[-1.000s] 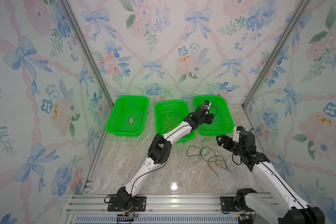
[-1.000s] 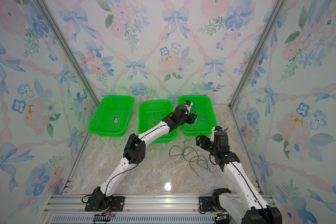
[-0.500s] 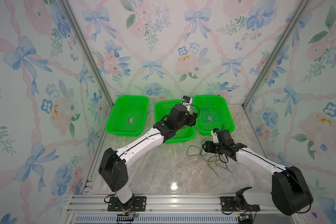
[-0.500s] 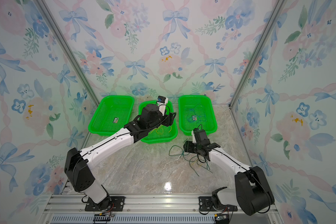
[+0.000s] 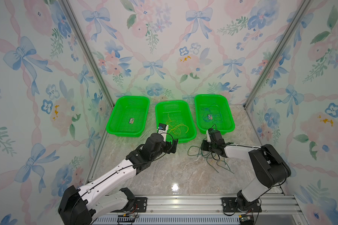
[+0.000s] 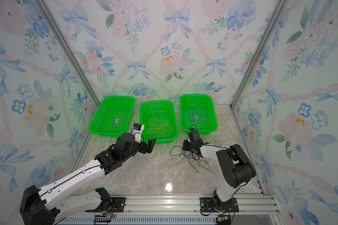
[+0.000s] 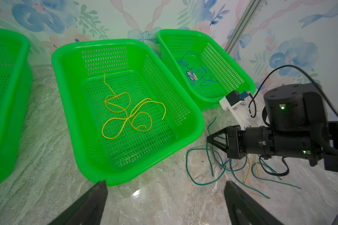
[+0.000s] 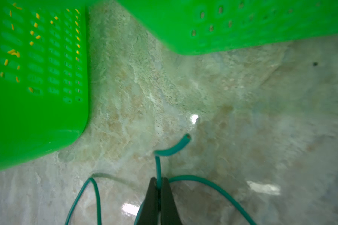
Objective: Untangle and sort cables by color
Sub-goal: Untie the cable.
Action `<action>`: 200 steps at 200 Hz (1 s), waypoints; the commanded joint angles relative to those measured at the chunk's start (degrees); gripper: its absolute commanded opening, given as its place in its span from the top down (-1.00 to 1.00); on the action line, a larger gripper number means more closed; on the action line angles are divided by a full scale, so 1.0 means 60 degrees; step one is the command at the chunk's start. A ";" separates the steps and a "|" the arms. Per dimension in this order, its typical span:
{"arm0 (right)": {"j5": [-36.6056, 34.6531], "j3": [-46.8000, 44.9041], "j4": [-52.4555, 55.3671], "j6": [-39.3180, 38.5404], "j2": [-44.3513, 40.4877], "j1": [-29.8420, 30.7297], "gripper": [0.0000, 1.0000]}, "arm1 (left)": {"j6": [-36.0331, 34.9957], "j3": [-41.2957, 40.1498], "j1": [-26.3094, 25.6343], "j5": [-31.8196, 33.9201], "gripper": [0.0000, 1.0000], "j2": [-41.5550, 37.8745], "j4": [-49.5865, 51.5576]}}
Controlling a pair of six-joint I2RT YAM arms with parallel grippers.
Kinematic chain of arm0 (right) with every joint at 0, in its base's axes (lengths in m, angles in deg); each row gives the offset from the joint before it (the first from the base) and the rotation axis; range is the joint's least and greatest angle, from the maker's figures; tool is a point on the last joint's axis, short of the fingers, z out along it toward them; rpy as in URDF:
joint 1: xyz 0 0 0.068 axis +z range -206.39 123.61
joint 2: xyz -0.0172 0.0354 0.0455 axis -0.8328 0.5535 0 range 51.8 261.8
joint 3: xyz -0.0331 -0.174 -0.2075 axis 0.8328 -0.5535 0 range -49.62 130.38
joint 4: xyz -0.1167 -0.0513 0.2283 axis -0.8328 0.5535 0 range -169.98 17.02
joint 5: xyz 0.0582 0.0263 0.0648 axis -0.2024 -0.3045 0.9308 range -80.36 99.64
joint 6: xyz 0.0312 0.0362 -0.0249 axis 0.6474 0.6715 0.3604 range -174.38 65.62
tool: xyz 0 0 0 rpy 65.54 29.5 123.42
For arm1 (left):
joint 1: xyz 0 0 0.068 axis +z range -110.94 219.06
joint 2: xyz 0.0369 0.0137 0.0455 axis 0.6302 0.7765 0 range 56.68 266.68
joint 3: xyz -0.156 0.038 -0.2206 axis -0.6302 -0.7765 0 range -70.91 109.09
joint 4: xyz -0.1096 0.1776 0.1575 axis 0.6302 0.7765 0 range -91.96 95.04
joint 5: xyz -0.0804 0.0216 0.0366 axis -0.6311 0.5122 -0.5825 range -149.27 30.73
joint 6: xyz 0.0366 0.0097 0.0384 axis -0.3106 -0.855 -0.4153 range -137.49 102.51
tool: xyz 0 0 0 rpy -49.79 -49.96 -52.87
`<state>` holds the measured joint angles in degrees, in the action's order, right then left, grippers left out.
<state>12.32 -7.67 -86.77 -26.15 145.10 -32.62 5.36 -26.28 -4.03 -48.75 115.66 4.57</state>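
Pulling my left gripper (image 7: 165, 184) back from the right basket (image 5: 197, 116), I now hold it spread wide and empty at the near edge of the middle basket (image 5: 172, 101). The left basket (image 5: 133, 101), at eleven o'clock, has no cable yet. Yellow cables (image 7: 127, 116) lie at twelve, blue cables (image 7: 198, 68) at one. At three o'clock my right gripper (image 8: 158, 182) has just snapped shut on a dark green cable (image 8: 173, 151) in the tangle (image 7: 222, 167) on the table. I judge the greens go left next.

Three green mesh baskets (image 5: 172, 101) in row on marble tabletop (image 5: 170, 171) — floral wallpaper walls (image 5: 164, 48), aluminium rail (image 5: 183, 202).
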 commanded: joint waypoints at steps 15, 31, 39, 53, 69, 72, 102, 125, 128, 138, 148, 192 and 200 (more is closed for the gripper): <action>-0.0560 -0.0016 0.1279 -0.0322 -0.2246 0.0399 1.00 | 0.0206 -0.0024 -0.0218 -0.0741 -0.96 0.0047 -0.0162; -0.0604 -0.0138 0.1941 -0.0285 -0.3268 0.0559 1.00 | 0.0190 0.0245 -0.0415 -0.0832 -0.96 0.0455 -0.0164; -0.0649 -0.0236 0.2164 -0.0239 -0.3808 0.0642 1.00 | 0.0183 0.0413 -0.0475 -0.0997 -0.96 0.0674 -0.0190; -0.0733 -0.0377 0.2465 -0.0168 -0.4695 0.0749 1.00 | 0.0179 0.0723 -0.0587 -0.1363 -0.96 0.1076 -0.0308; -0.0822 -0.0477 0.2636 -0.0236 -0.5498 0.0812 1.00 | 0.0150 0.1001 -0.0709 -0.1771 -0.96 0.1492 -0.0584; -0.0821 -0.0494 0.2628 -0.0290 -0.5612 0.0821 1.00 | 0.0147 0.1057 -0.0735 -0.1837 -0.96 0.1557 -0.0658; -0.0764 -0.0957 0.1837 -0.1319 -0.6500 0.1046 1.00 | 0.0161 0.1541 -0.0936 -0.2680 -0.96 0.2251 -0.1317; -0.0693 -0.1194 0.1278 -0.1403 -0.6694 0.1074 1.00 | 0.0163 0.1852 -0.1142 -0.3194 -0.96 0.2834 -0.1906; -0.0671 -0.1210 0.1206 -0.1362 -0.6704 0.1084 1.00 | 0.0154 0.1891 -0.1179 -0.3234 -0.96 0.2928 -0.1977; -0.0582 -0.1261 0.1000 -0.1197 -0.6702 0.1079 1.00 | 0.0147 0.1988 -0.1300 -0.3315 -0.92 0.3223 -0.2260; -0.0521 -0.1277 0.0835 -0.1043 -0.6702 0.1078 1.00 | 0.0133 0.2022 -0.1381 -0.3481 -0.85 0.3518 -0.2560; -0.0648 -0.1125 0.0964 -0.0436 -0.7111 0.1075 1.00 | 0.0179 0.1856 -0.1578 -0.3409 -0.66 0.4683 -0.3230; -0.0651 -0.1095 0.1039 -0.0359 -0.7217 0.1072 1.00 | 0.0162 0.1768 -0.1600 -0.3469 -0.66 0.4881 -0.3305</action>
<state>8.91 -14.62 -79.75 -30.67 104.29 -26.66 6.23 -14.94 -13.23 -68.35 142.13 -11.91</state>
